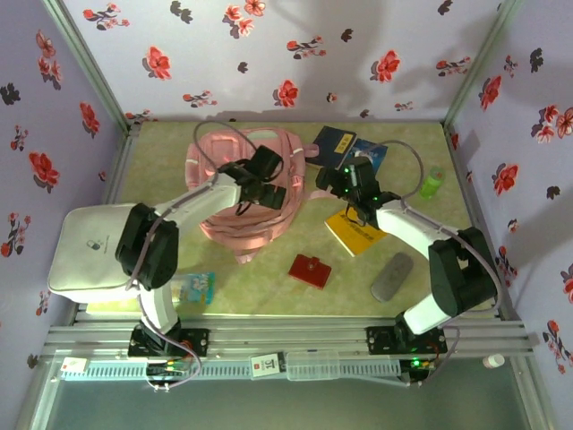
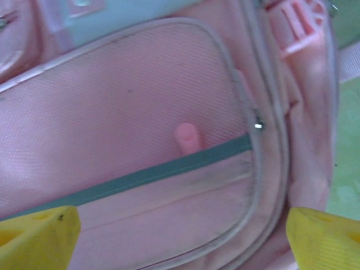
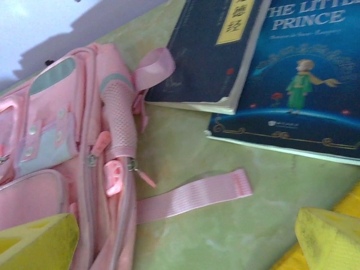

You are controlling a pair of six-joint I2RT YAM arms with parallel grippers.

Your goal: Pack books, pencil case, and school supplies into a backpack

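Over on the far half of the green surface (image 1: 260, 300), the pink backpack (image 1: 224, 224) lies flat, the biggest thing by a long way. The left hand (image 1: 264, 184) hangs right above it. From its wrist camera the left hand (image 2: 180, 242) has its yellow fingertips (image 2: 34, 239) spread wide, one at each side, pinching nothing. Between them is the backpack (image 2: 140, 112), showing a mesh-textured pocket crossed by a teal zip band (image 2: 169, 171). Whether the tips touch the fabric I cannot tell.

To the backpack's right, the right hand (image 1: 345, 184) sits near the books. From its own camera, the right hand (image 3: 180, 242) is also spread wide, with nothing held between its fingertips (image 3: 329, 236). Below it are bare surface and a loose pink strap (image 3: 191, 197) trailing out from the backpack (image 3: 45, 146).

At the far edge, the navy book (image 1: 334, 141) lies partly over the blue book (image 1: 372, 154). The wrist view shows the navy book (image 3: 208, 50) overlapping the blue book (image 3: 304, 84), whose starry cover carries a small figure. The yellow book (image 1: 354, 235) lies nearer, partly under the right arm. Closer to the arm bases, the red square piece (image 1: 310, 269) rests flat, with the grey pouch (image 1: 392, 276) well to its right. A green bottle (image 1: 433, 182) stands by the right wall.
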